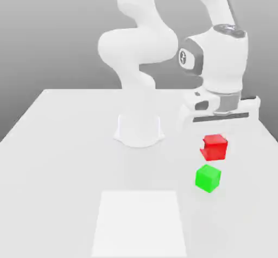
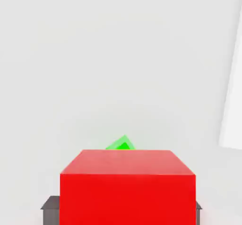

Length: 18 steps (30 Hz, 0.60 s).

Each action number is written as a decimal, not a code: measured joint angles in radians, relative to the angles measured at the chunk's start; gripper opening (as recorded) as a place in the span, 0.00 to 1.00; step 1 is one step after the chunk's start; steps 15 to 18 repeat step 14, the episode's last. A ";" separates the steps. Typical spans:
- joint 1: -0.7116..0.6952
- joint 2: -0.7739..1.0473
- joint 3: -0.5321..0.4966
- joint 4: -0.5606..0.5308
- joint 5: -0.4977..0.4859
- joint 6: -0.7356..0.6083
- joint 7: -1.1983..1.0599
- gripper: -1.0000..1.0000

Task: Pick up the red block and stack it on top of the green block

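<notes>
In the exterior view one green block (image 1: 208, 178) sits on the white table (image 1: 65, 143), lower right of centre. Just above it one red block (image 1: 215, 146) hangs off the table, pinched in the nearly closed gripper (image 1: 216, 143); its fingers are hard to make out, probably hidden against the cube. In the hand view the red block (image 2: 127, 186) hides most of the green block (image 2: 122, 144).

Exterior view high, facing the arm, hand view close — both share red block (image 1: 215, 146) (image 2: 127, 186)
</notes>
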 joint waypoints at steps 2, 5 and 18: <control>-0.017 0.031 0.012 0.000 -0.029 0.031 0.020 0.00; -0.045 0.091 0.027 0.002 -0.076 0.088 0.053 0.00; -0.107 0.273 0.036 0.000 -0.232 0.266 0.160 1.00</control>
